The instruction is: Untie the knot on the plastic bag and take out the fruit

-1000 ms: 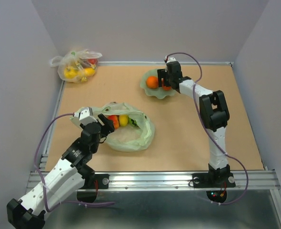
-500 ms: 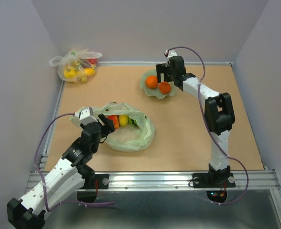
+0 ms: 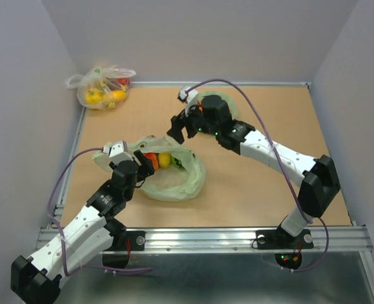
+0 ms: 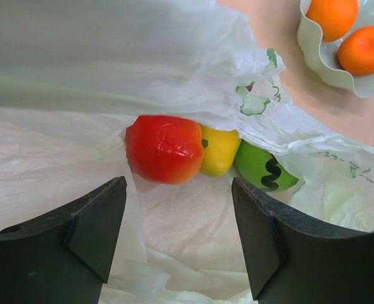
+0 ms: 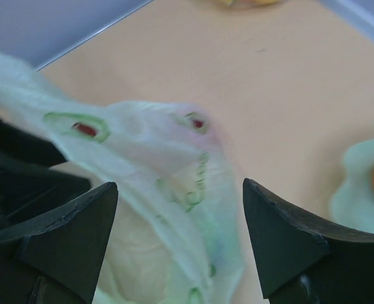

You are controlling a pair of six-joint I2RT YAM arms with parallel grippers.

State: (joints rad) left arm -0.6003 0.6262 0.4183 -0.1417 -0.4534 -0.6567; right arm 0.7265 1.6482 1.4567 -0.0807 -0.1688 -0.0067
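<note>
The pale green plastic bag (image 3: pixel 174 180) lies open at the left middle of the table; no knot shows. Inside its mouth sit a red fruit (image 4: pixel 163 149), a yellow fruit (image 4: pixel 219 150) and a green fruit with dark marks (image 4: pixel 263 168). My left gripper (image 3: pixel 144 163) is open at the bag's left side, its fingers (image 4: pixel 92 228) apart over the film in front of the red fruit. My right gripper (image 3: pixel 179 132) is open and empty, hovering just beyond the bag's far edge, with the blurred bag (image 5: pixel 174 190) under it. Two orange fruits (image 4: pixel 336 16) lie in the green bowl (image 4: pixel 314 57).
The green bowl (image 3: pixel 231 109) stands at the back middle, mostly hidden by my right arm. A clear whitish tied bag (image 3: pixel 101 85) with yellow and red items lies in the back left corner. Walls close in the table on three sides.
My right gripper let go of an orange fruit in the bowl, rose, and swung left and nearer, toward the bag. My left arm has barely moved.
</note>
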